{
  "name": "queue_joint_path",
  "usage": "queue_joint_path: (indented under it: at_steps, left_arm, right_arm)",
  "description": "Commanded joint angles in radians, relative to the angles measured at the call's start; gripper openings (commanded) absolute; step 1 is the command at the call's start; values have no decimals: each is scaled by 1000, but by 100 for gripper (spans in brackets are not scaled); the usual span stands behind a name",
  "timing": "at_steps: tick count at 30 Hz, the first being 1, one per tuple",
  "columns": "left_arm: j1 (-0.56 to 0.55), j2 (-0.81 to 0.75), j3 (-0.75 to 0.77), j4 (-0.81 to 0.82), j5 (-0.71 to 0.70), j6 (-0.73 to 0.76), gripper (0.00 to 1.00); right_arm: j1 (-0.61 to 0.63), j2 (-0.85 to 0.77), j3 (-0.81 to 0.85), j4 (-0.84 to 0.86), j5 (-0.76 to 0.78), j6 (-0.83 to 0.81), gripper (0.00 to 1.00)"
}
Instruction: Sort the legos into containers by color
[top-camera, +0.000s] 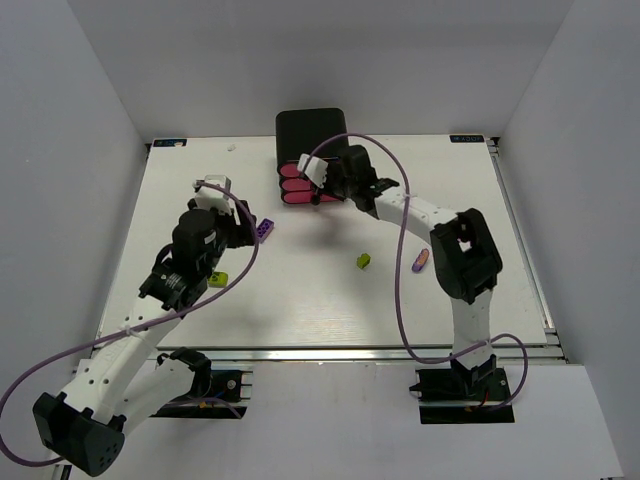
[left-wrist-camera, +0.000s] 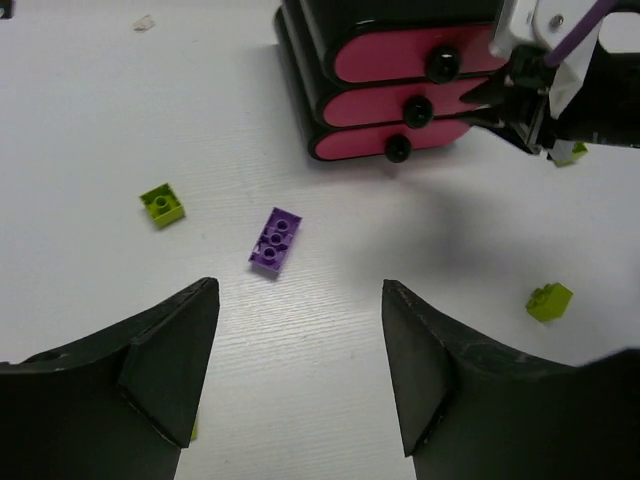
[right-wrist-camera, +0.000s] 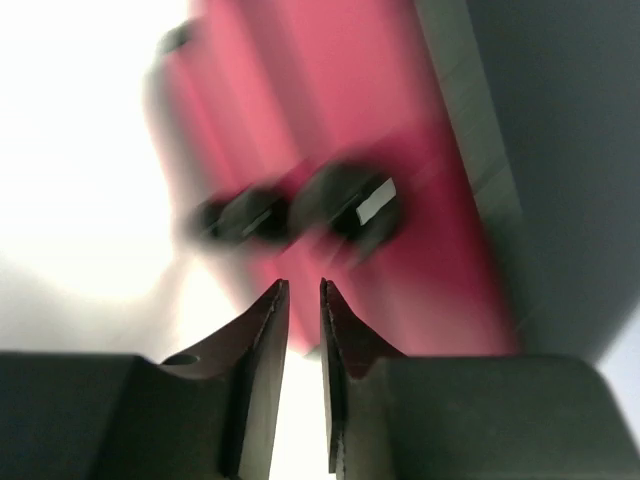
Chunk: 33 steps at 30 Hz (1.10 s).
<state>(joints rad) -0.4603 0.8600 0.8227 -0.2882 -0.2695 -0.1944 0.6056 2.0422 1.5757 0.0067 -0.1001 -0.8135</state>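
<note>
At drawers (top-camera: 298, 186) front: right claw (right-wrist-camera: 304, 287) nearly closed; left claw (left-wrist-camera: 298, 292) wide.

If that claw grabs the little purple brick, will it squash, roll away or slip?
The purple brick looks like rigid moulded plastic, so it likely won't squash. It lies flat, hollow underside up, so rolling seems unlikely. Its smooth sides and the slick table suggest it might skid if nudged off-centre.

Lab test cell w/ white encl. walls (top-camera: 90, 80) & white table (top-camera: 320, 300).
</note>
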Motion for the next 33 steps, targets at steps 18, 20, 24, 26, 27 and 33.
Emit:
queue_joint_path:
  at_steps: [18,20,24,26,27,33]
  left_arm:
    - [-8,790,248,491,346,-390,61]
    - [-17,873,274,529,317,-410,62]
    - [-17,971,346,564,285,-412,64]
    - [-17,1011,372,593,285,-412,64]
    - [-17,1022,380,601,285,-410,64]
    - [-17,1065,391,667,242,-412,65]
  right_arm:
    - [-296,-651,-509,-102,-577,936,1]
    - [-334,-707,-549,-68,-612,941,13]
    - [-375,-787,-605,-19,-647,910,24]
    - [-395,-812,-614,-19,-661,903,25]
    - [-409,-818,-618,-17,-682,901,25]
    - [-428,-818,-626,9,-739,901,26]
